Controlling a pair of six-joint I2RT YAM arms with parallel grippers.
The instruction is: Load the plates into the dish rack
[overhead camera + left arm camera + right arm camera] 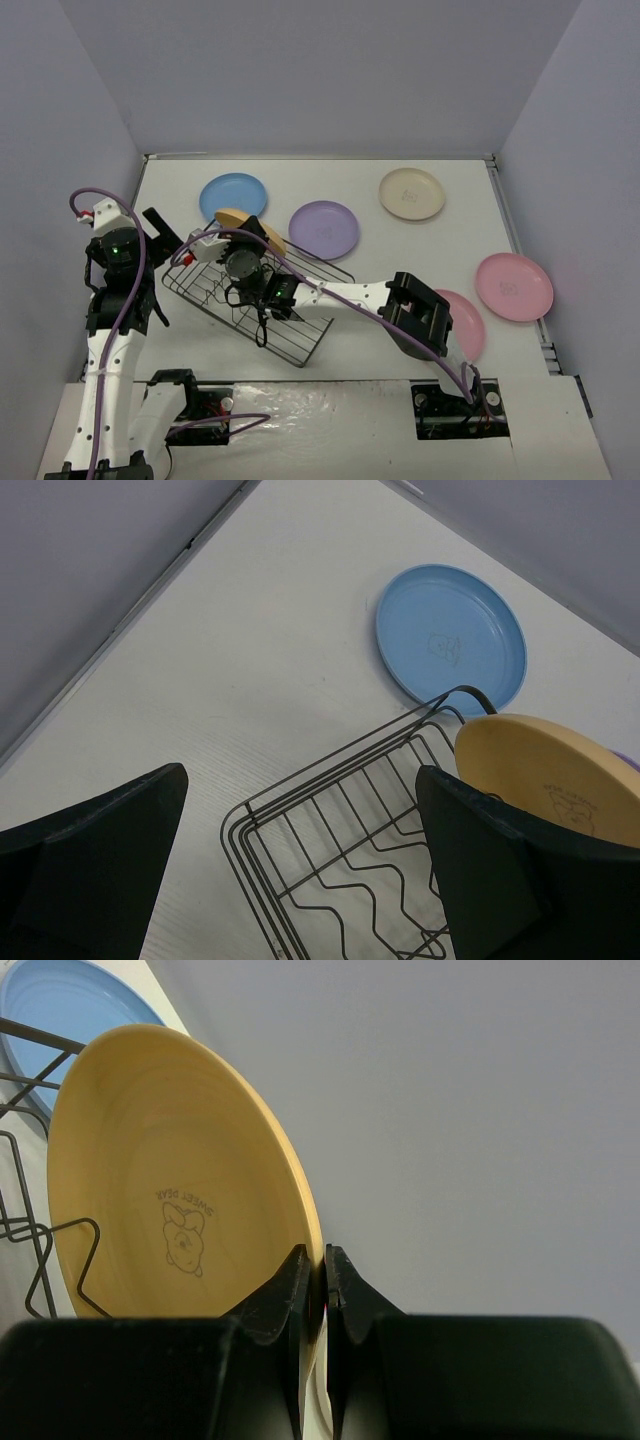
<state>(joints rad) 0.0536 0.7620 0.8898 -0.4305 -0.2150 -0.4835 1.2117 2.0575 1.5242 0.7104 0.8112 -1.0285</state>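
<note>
Soft, even, bright light, no hard shadows; faint grey shade beneath the dish rack (300,342) on the white bench (430,252). The glossy panel (330,400) at lower centre glares. Wrist views' near foreground blurs.

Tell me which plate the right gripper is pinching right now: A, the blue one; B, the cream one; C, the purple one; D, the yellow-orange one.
D: the right gripper is closed on the rim of the yellow-orange plate, holding it upright.

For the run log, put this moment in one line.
right gripper: shut on yellow-orange plate, on edge at dish rack's far end | left gripper: open, near rack | plates not loaded: blue, purple, cream, pink, pink
</note>
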